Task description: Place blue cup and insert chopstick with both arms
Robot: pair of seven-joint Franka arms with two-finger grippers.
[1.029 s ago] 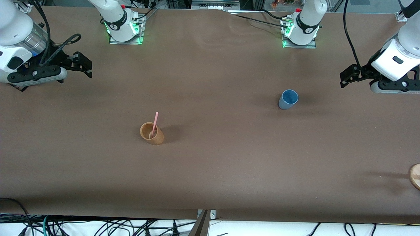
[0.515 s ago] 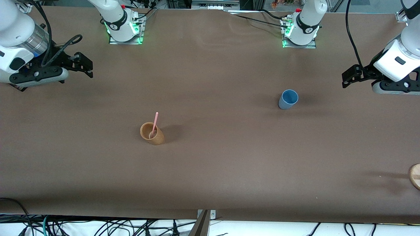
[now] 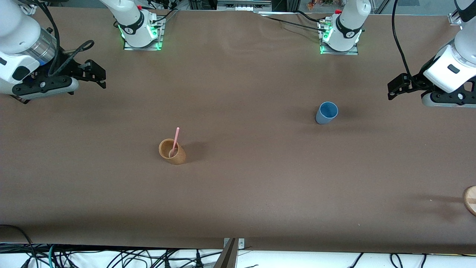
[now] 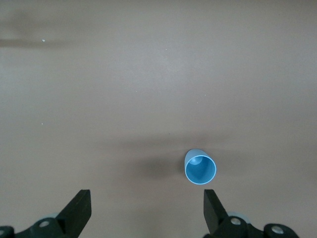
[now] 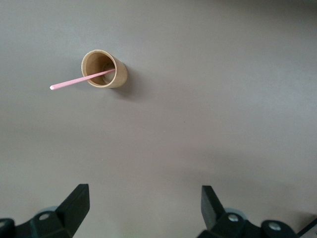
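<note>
The blue cup [image 3: 327,112] stands upright and empty on the table, toward the left arm's end. It also shows in the left wrist view [image 4: 200,167]. The pink chopstick [image 3: 175,138] leans inside a tan-orange cup [image 3: 172,151], which stands nearer to the front camera, toward the right arm's end. Both show in the right wrist view, the chopstick [image 5: 79,80] and the tan-orange cup [image 5: 105,69]. My left gripper [image 3: 393,89] [image 4: 146,208] is open and empty, up over bare table beside the blue cup. My right gripper [image 3: 97,76] [image 5: 143,203] is open and empty, over bare table at the right arm's end.
A round wooden piece [image 3: 470,200] lies at the table's edge at the left arm's end, nearer to the front camera than the blue cup. The brown table [image 3: 253,186] runs across the whole view. Cables hang below its front edge.
Both grippers have shifted only slightly, staying open. The cups and the chopstick have not moved.
</note>
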